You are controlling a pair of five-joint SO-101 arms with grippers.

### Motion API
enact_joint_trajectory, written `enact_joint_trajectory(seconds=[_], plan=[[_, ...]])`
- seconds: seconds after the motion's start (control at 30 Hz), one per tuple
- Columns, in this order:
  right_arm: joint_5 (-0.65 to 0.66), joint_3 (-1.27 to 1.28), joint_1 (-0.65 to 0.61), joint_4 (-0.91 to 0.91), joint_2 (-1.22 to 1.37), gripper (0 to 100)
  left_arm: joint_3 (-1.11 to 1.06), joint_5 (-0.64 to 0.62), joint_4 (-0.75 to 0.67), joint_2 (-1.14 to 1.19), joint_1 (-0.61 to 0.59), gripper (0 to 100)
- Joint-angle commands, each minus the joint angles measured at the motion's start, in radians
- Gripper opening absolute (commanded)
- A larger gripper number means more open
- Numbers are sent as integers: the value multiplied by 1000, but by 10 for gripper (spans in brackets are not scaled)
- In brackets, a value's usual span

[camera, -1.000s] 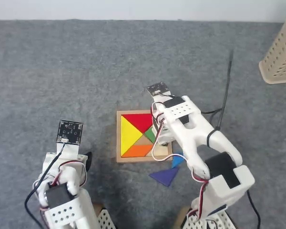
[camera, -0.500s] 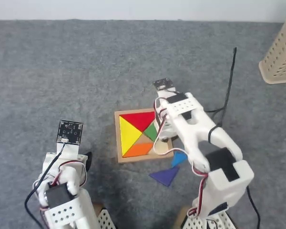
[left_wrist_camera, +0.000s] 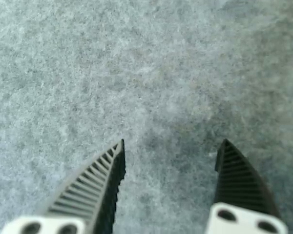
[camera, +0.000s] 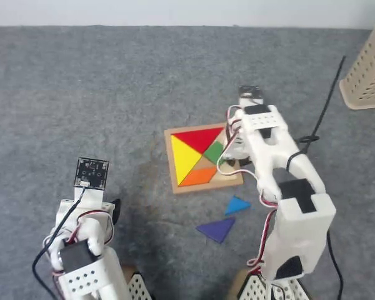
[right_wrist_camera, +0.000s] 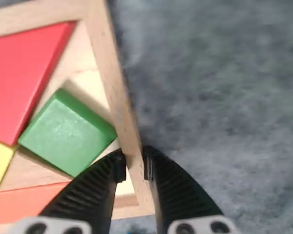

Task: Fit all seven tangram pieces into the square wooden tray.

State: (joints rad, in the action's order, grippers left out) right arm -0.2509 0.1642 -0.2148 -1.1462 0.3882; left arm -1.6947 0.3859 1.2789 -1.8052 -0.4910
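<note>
Your right gripper (right_wrist_camera: 132,163) is clenched on the rim of the square wooden tray (right_wrist_camera: 115,87), 1 finger inside the wall and 1 outside. Over the last second it has dragged the tray across the grey carpet (camera: 81,94), to the right in the high view and slightly farther from the arm bases. The tray now sits twisted rather than square to the table edge.

The red triangle (camera: 200,139), yellow triangle (camera: 183,159), green square (camera: 214,152) and orange piece (camera: 197,177) have ridden along inside and look undisturbed. The blue triangle (camera: 237,205) and purple triangle (camera: 217,229) have stayed where they were on the carpet, so the tray has pulled away from them. The blue one, which lay just beside the tray's near corner, is now apart from it. I cannot tell whether the tan patch among the seated pieces is a 7th piece or bare floor.

Your left gripper (left_wrist_camera: 171,146) has not moved. It hangs released, fingers spread, over bare carpet well apart from the tray.

For the task, this looks like repositioning, not filling, with at least 2 pieces still out. The open space is along the gripped side, so you probably need to let go of the rim before fetching either triangle, and aim for the tray's new angle.
</note>
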Motion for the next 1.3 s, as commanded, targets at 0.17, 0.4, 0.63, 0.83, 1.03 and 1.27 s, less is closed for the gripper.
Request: enact_joint_trajectory(seconds=[0.17,0.4,0.63,0.83,1.03,1.27], plan=[[-66,-51,85,24,2,12,8,11,5,-15,-5,280],[-43,-95,36,-85,-41,204,8,11,5,-15,-5,280],[40,-58,31,-105,-166,210,8,11,5,-15,-3,280],[44,78,39,-101,-329,209,8,11,5,-15,-3,280],[81,282,2,-96,-527,209,8,11,5,-15,-5,280],[48,488,-189,-97,-585,209,8,11,5,-15,-5,280]])
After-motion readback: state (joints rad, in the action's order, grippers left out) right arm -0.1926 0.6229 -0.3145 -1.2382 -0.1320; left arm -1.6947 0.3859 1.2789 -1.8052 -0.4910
